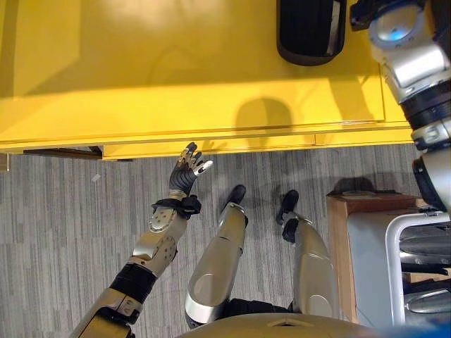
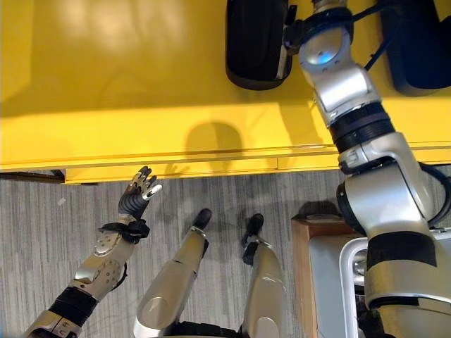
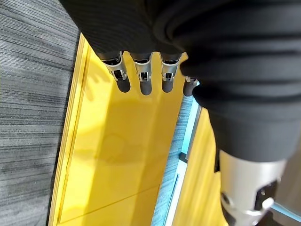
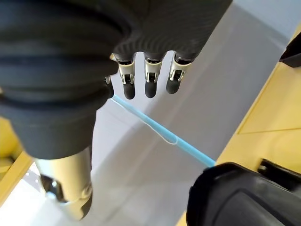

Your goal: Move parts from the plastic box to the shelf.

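A black ribbed part [image 1: 310, 32] lies on the yellow shelf [image 1: 141, 84], and a second dark part [image 2: 416, 49] lies further right. My right arm reaches over the shelf between them. In the right wrist view the right hand [image 4: 150, 77] hangs open with nothing in it, next to the black part [image 4: 244, 195]. My left hand [image 1: 189, 167] is raised in front of the shelf's front edge, its fingers [image 3: 143, 77] relaxed and holding nothing. The pale plastic box [image 1: 370, 260] stands at the lower right with silver and dark parts [image 1: 426, 246] in it.
The box rests on a wooden stand [image 1: 342, 239] on my right. Grey striped carpet [image 1: 63, 232] covers the floor below the shelf. A blue line [image 4: 160, 129] crosses the pale surface past the right hand.
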Tool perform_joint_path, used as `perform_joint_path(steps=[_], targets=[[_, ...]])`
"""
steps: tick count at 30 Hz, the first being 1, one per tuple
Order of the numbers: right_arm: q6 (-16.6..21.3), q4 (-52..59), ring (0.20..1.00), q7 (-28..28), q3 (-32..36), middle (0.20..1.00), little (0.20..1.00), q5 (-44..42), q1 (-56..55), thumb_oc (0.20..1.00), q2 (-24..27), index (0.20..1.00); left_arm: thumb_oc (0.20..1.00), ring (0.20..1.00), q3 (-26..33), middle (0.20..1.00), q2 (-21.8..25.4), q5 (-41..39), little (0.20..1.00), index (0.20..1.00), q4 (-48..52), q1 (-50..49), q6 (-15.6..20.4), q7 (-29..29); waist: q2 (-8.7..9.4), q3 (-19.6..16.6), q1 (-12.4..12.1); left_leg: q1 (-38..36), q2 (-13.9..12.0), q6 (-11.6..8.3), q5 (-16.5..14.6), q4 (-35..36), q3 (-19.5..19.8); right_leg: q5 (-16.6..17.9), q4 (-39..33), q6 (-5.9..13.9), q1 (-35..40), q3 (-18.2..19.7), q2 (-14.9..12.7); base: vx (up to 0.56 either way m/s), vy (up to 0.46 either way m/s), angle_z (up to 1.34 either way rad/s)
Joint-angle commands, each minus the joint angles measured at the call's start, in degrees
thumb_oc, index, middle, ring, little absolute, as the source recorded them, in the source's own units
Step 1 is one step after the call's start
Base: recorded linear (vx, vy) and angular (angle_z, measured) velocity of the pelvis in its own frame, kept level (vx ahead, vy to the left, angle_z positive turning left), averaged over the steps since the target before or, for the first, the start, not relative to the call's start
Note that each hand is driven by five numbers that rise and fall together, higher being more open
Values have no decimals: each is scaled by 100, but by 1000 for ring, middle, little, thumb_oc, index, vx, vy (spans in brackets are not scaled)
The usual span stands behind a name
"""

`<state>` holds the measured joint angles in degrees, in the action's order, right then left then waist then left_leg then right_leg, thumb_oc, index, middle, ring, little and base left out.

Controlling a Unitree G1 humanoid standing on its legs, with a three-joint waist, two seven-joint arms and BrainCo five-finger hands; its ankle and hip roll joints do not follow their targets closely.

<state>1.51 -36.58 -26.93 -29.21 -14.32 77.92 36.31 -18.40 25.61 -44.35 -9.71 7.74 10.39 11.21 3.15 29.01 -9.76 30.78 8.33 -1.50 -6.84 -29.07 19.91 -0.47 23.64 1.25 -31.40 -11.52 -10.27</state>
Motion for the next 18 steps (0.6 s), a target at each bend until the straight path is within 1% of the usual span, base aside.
perform_joint_path(steps=[1,4,10,12,13,18], targets=[[361,453,1000,-72,355,1000,1000,73,-370,1000,69,1000,1000,1000,131,1000,98,42,1000,1000,272,-215,144,-84,24,-269,-93,54,-180,161,-122,275,-495,-1078,686,102,549,292,-79,-7,-5,-8],[452,801,1000,-47,637,1000,1000,-3,-876,1000,-227,1000,1000,1000,155,1000,58,76,1000,1000,269,-252,131,-56,8,-300,-68,-26,-204,161,-90,359,-498,-1051,600,108,634,270,-76,0,-11,-4],[498,1285,1000,158,742,1000,1000,-51,-1576,1000,-697,1000,1000,1000,195,1000,34,134,1000,1000,282,-350,76,-75,-10,-336,-55,-135,-221,157,-55,439,-478,-1040,512,111,759,251,-63,0,-2,-1],[508,1343,1000,176,792,1000,1000,-92,-1760,1000,-845,1000,1000,1000,199,1000,26,155,1000,1000,277,-374,51,-74,-12,-346,-57,-159,-220,161,-59,436,-467,-1048,506,112,796,246,-57,0,0,0],[547,1349,1000,205,802,1000,1000,-150,-1941,1000,-1071,1000,1000,1000,181,1000,-10,196,1000,1000,224,-397,22,-78,-22,-363,-61,-177,-224,164,-61,437,-456,-1060,517,115,815,245,-65,0,0,0],[534,1313,1000,277,749,1000,1000,-226,-2172,1000,-1417,1000,1000,1000,156,1000,2,234,1000,1000,210,-400,12,-88,-55,-391,-92,-229,-233,155,-60,461,-426,-1073,525,121,862,213,-85,0,0,0]])
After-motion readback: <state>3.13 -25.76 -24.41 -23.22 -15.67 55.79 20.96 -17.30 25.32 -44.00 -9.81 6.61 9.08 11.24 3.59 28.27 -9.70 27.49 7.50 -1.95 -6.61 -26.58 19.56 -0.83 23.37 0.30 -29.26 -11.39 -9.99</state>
